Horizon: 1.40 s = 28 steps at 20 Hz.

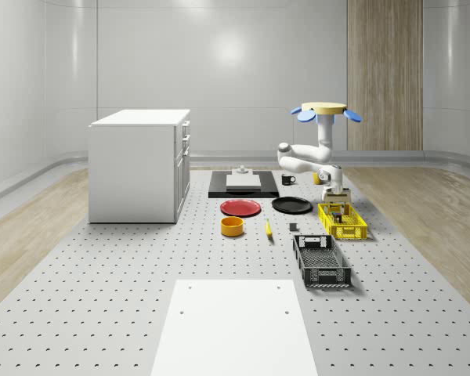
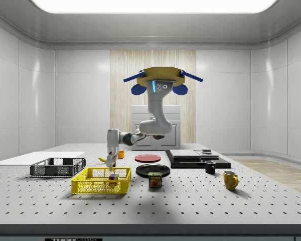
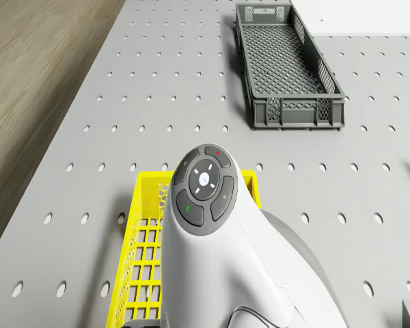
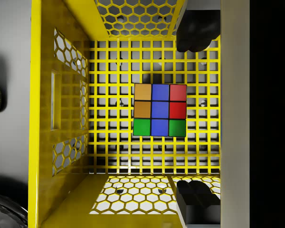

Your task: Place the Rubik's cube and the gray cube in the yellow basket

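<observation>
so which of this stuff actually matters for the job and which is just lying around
Job:
- Rubik's cube, lying in the yellow basket
- gripper, open above the cube; drone hovers beside the basket

Lying about:
- gray crate
- red plate
- black plate
- orange bowl
- yellow mug
- black mug
- can
- white cabinet

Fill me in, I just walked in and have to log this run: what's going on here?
A drone carrying a white arm hovers above the table beside the yellow basket, with its gripper hanging open just over the basket. The Rubik's cube already lies on the basket's floor, between the spread fingers but untouched by them. So one item appears delivered. I cannot make out the gray cube from here. A dark gray crate sits nearby.
</observation>
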Tool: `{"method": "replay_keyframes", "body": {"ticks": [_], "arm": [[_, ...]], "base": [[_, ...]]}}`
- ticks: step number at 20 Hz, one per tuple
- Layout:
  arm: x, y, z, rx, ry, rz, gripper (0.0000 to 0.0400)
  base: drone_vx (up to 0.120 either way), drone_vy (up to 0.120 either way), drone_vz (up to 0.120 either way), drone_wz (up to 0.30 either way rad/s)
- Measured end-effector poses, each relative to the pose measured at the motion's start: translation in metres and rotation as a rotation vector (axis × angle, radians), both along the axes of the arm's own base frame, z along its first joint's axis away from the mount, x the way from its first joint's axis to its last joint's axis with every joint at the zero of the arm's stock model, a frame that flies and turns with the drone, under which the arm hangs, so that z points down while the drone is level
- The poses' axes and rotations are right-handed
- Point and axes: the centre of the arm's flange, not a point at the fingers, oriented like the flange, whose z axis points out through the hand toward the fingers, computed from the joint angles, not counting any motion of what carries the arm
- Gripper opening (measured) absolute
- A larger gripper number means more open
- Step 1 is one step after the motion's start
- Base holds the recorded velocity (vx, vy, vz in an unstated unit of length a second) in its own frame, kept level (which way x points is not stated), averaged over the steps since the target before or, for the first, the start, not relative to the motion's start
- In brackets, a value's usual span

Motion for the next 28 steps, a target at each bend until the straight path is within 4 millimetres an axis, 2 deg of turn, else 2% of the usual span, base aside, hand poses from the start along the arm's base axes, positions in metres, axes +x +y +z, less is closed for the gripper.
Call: {"method": "replay_keyframes", "body": {"ticks": [2,8,18,22,28], "arm": [[0.0,0.0,-0.0024,0.0,0.0,0.0,0.0399],[0.0,0.0,-0.0056,0.0,0.0,0.0,0.04],[0.0,0.0,-0.0066,0.0,0.0,0.0,0.04],[0.0,0.0,-0.0066,0.0,0.0,0.0,0.04],[0.0,0.0,-0.0067,0.0,0.0,0.0,0.04]], "base": [[0.0,-0.1,0.12,0.0],[0.0,-0.12,0.0,0.0],[0.116,-0.12,0.0,0.0],[0.0,-0.12,0.0,0.0],[0.08,-0.12,0.0,0.0]]}}
